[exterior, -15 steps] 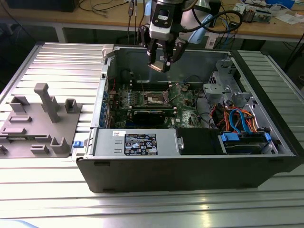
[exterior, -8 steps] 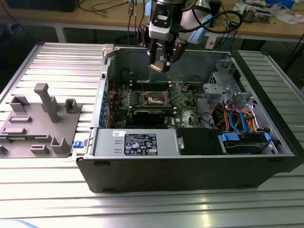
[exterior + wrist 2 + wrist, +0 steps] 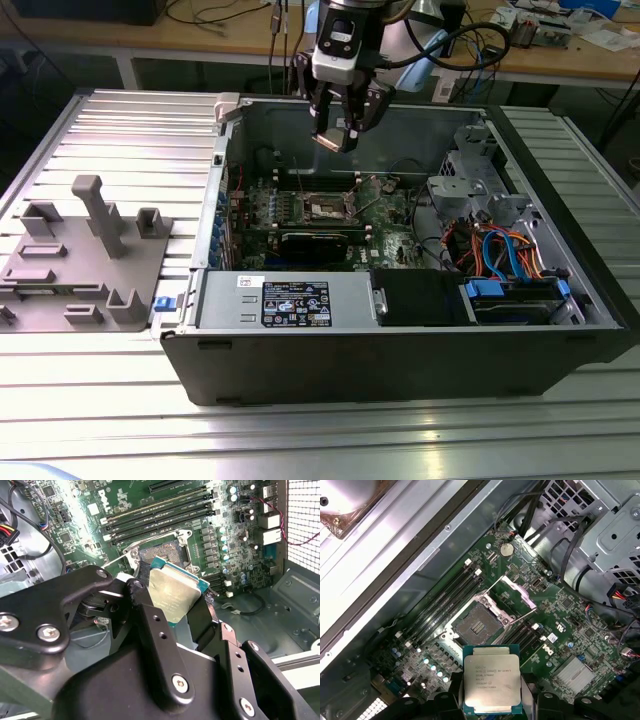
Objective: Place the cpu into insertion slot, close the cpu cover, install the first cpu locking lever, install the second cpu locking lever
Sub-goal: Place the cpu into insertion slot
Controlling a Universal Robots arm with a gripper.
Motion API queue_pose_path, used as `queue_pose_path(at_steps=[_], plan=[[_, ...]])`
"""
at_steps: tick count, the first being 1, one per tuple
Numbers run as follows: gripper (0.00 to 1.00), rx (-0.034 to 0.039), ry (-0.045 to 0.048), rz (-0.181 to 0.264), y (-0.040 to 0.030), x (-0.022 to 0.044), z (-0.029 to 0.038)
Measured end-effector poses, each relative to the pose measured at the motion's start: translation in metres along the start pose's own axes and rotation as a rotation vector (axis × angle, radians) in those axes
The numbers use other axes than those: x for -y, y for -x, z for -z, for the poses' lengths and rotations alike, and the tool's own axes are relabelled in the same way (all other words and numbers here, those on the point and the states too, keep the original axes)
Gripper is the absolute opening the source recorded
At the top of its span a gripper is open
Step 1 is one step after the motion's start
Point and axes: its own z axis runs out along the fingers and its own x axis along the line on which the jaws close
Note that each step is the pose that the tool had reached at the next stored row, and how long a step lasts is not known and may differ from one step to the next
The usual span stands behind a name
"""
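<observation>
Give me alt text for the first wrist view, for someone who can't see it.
The claw grips the cpu by its edges, silver top facing the camera, above a green motherboard. The insertion slot on the board sits empty, with the cpu cover swung up open beside it.

An open computer case (image 3: 400, 365) sits beside a grey fixture (image 3: 90, 250).

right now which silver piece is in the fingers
The cpu, solid-topped and clamped; the cpu cover, a windowed frame, stands open by the insertion slot.
</observation>
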Motion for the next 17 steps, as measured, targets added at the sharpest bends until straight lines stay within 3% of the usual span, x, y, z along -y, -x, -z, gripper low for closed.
queue_pose_path(at_steps=[17], plan=[[0.54, -0.0017, -0.0004, -0.03, 0.0, 0.0, 0.0]])
